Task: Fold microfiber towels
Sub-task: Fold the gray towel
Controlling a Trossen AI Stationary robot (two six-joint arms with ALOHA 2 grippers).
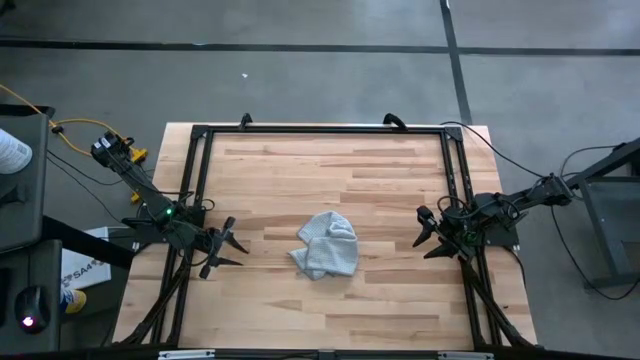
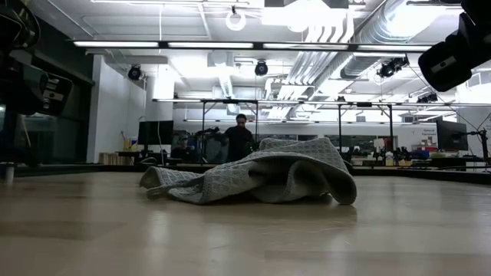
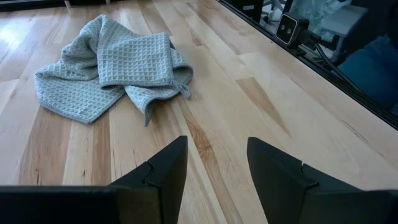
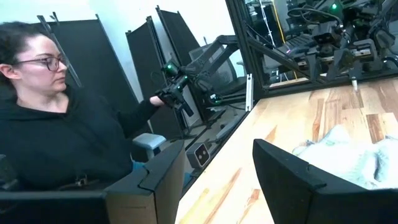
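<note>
One light grey microfiber towel lies crumpled on the wooden table, just below the centre of the high view, bunched into overlapping folds with one corner flap turned over the top, as the left wrist view shows in the upper left of its frame. The left gripper sits at the left side of the table, its fingers partly open and holding nothing, well apart from the cloth; the right gripper mirrors it at the right side, likewise partly open and empty. Folding has not begun, so the step in hand is judged to be flattening: each claw would probably do best to come in low from its own side, pinch a single outer corner rather than a bunched layer, and draw the two corners apart until the cloth lies smooth. The turned-over flap is the likely trouble, since pinching through it would catch two layers and keep the wrinkle; the thin, floppy weave should also drag and sag if lifted too high. By count there is one towel, two arms, two grippers and one table; beyond the table, the right wrist view shows one seated person in dark clothing at the left of its frame.
</note>
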